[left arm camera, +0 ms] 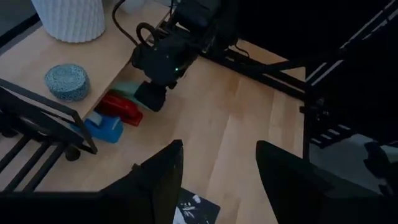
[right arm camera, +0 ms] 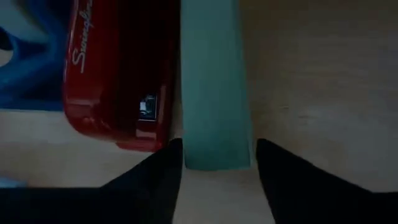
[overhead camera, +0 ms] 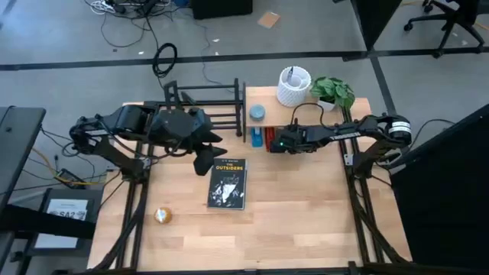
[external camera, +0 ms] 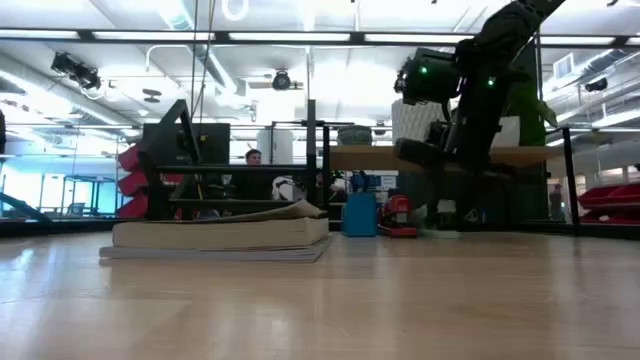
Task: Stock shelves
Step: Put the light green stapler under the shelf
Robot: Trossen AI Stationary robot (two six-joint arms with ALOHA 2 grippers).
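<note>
The right pincer is positioned at the wooden shelf board, its fingers apart around the end of a flat teal-green block. The block lies on the worktop beneath the board, close beside a glossy red stapler and a blue item — apparently being slid in or released. The left pincer, jaws apart and empty, is held over a paperback book. The black bar rack stands adjacent.
</note>
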